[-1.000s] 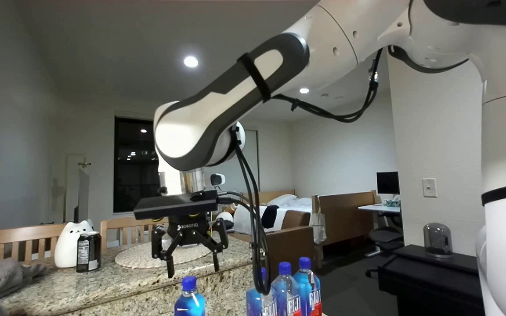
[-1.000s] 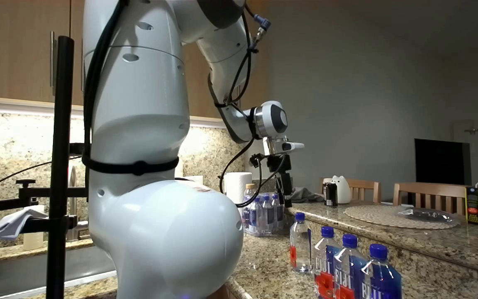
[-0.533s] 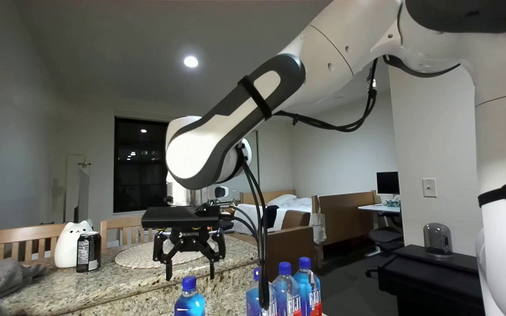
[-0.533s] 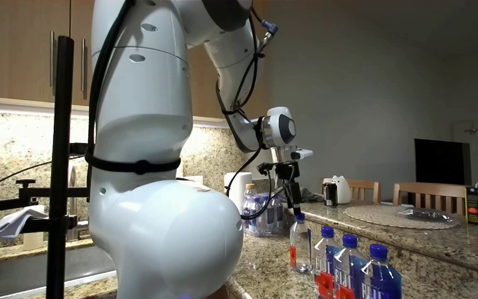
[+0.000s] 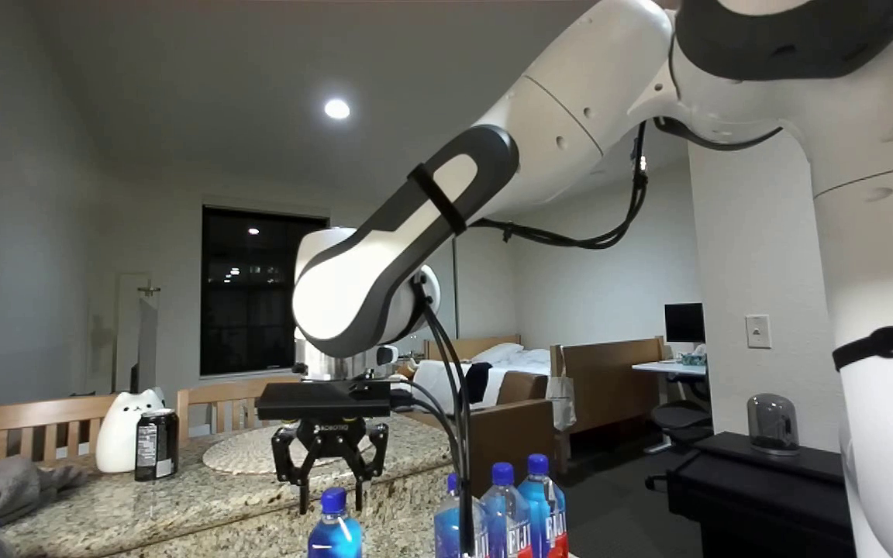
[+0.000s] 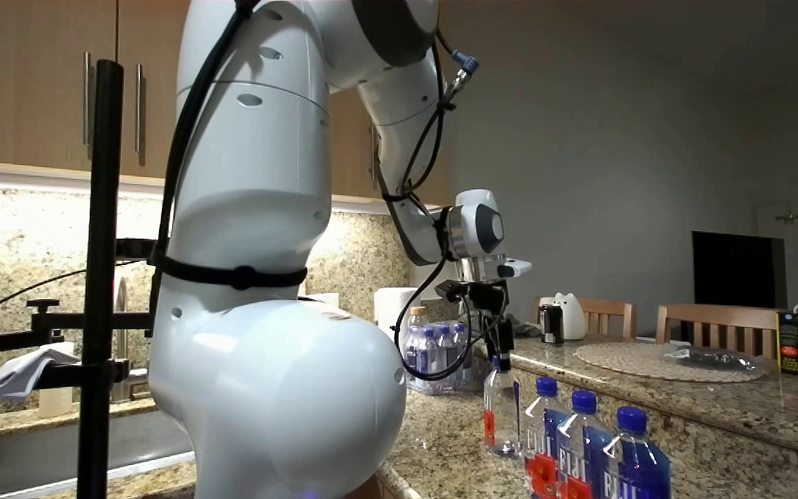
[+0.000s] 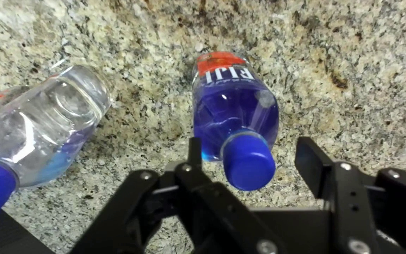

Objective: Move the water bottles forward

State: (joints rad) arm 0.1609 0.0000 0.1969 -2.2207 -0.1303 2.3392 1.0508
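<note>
Two fingers (image 5: 304,497) of the pincer (image 5: 331,498) stand part-way spread, low and left of centre in an exterior view. Directly below them, at the bottom edge, a water bottle (image 5: 334,536) stands upright on the table (image 6: 440,430); in the wrist view its blue cap (image 7: 248,164) shows between the fingers, with a gap on either side. Further right, just past bottom centre, three more water bottles (image 5: 505,518) stand in a close row.
</note>
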